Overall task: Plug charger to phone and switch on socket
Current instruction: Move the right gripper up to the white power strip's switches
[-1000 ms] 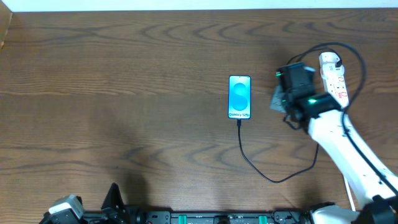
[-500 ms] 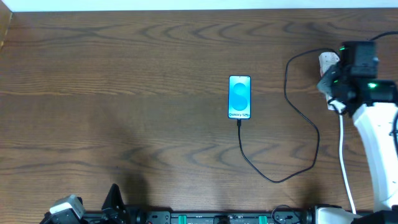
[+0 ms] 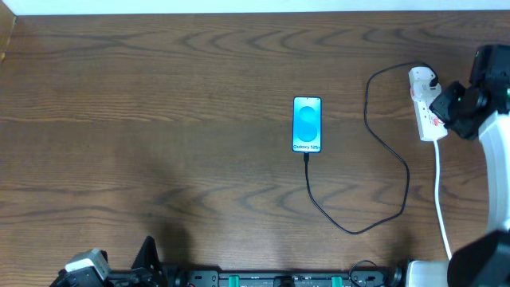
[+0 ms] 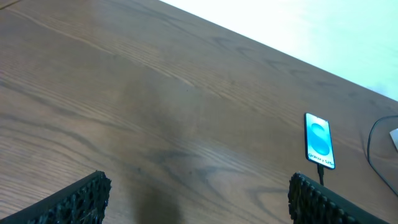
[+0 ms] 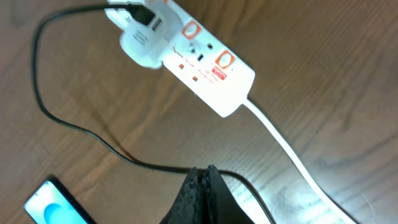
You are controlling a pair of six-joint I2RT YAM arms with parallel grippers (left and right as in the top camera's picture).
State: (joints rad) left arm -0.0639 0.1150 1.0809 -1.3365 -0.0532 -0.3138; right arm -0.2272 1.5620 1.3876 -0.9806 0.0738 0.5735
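Observation:
The phone (image 3: 307,123) lies flat at mid-table with its blue screen lit, and also shows in the left wrist view (image 4: 319,140). The charger's black cable (image 3: 388,209) runs from the phone's near end in a loop to the white plug adapter (image 3: 422,78) in the socket (image 3: 429,118), a white power strip with red marks. My right gripper (image 3: 443,104) hovers just right of the strip. In the right wrist view its fingers (image 5: 202,186) are shut with nothing between them, above the cable (image 5: 74,127) and near the strip (image 5: 208,62). My left gripper (image 4: 199,205) is open and empty.
The strip's white cord (image 3: 439,195) runs toward the table's near right edge and shows in the right wrist view (image 5: 292,162). The left arm (image 3: 88,267) rests at the near left edge. Bare wood lies left of the phone.
My right arm has swung from between the phone and the strip to the strip's right side, leaving the strip and the cable loop uncovered. The phone and left arm have not moved.

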